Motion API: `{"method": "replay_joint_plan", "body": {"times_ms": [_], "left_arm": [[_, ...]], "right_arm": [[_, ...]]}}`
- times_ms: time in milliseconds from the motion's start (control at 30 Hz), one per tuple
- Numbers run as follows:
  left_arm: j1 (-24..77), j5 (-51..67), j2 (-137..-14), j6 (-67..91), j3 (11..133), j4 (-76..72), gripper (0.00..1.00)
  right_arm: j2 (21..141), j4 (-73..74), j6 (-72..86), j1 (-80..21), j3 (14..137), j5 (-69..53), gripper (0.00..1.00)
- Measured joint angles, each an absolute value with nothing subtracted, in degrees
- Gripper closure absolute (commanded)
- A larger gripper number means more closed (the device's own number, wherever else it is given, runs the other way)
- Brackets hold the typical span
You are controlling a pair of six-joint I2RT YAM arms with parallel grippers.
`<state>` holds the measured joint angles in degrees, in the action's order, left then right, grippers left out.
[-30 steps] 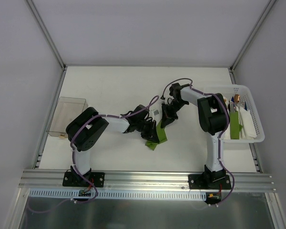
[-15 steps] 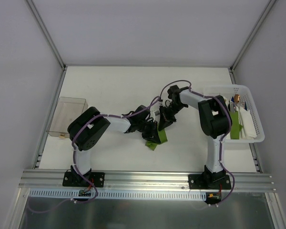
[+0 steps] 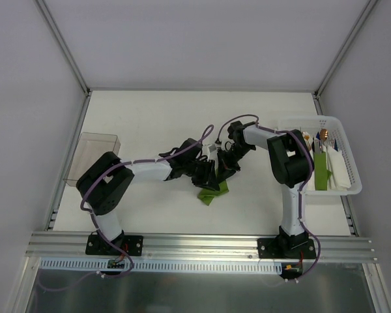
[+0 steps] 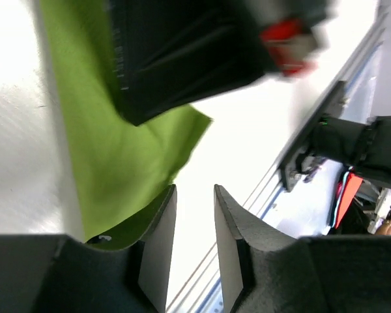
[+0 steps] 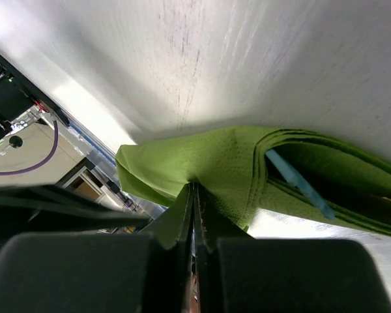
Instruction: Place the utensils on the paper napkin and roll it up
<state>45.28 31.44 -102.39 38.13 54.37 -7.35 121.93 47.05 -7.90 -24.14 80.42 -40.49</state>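
Observation:
The olive-green paper napkin (image 3: 214,192) lies bunched and folded at the table's middle; it also shows in the left wrist view (image 4: 111,150) and the right wrist view (image 5: 215,163). My right gripper (image 3: 226,167) (image 5: 194,186) is shut, pinching a fold of it. A slim blue strip (image 5: 300,184) shows inside the fold. My left gripper (image 3: 206,176) (image 4: 194,189) is open at the napkin's edge with nothing between the jaws; one finger touches the paper. Brown-orange utensils (image 3: 324,135) stand in the white basket (image 3: 352,188). The blue strip is a utensil in the napkin.
The white basket at the right also holds more green napkins (image 3: 322,171) and white sheets (image 3: 342,166). A clear plastic box (image 3: 91,156) stands at the left edge. The two grippers are close together over the napkin.
The left arm's elbow has swung left and down while its gripper stayed at the napkin. The right gripper has shifted slightly toward the table's front edge, holding the napkin fold.

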Motion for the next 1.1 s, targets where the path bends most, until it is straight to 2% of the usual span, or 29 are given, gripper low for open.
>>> {"method": "replay_joint_plan", "body": {"times_ms": [167, 533, 667, 867, 1100], "left_arm": [[44.6, 31.0, -98.3, 38.2, 54.4, -6.8, 0.72], [43.0, 31.4, -103.5, 38.1, 52.4, -6.1, 0.90], [43.0, 32.6, -103.5, 37.8, 50.8, -6.6, 0.93], [43.1, 34.5, -101.8, 36.3, 47.8, -7.5, 0.92], [43.5, 35.1, -98.7, 33.4, 44.8, -7.1, 0.85]], "right_arm": [[122.0, 47.2, -7.8, -24.1, 80.5, -40.5, 1.00], [122.3, 47.6, -7.7, -24.1, 80.8, -40.5, 1.00], [122.5, 48.1, -7.7, -24.2, 80.8, -40.5, 1.00], [122.8, 49.0, -7.5, -24.2, 80.8, -40.5, 1.00], [123.5, 50.3, -6.9, -24.3, 81.1, -41.0, 1.00]]}}
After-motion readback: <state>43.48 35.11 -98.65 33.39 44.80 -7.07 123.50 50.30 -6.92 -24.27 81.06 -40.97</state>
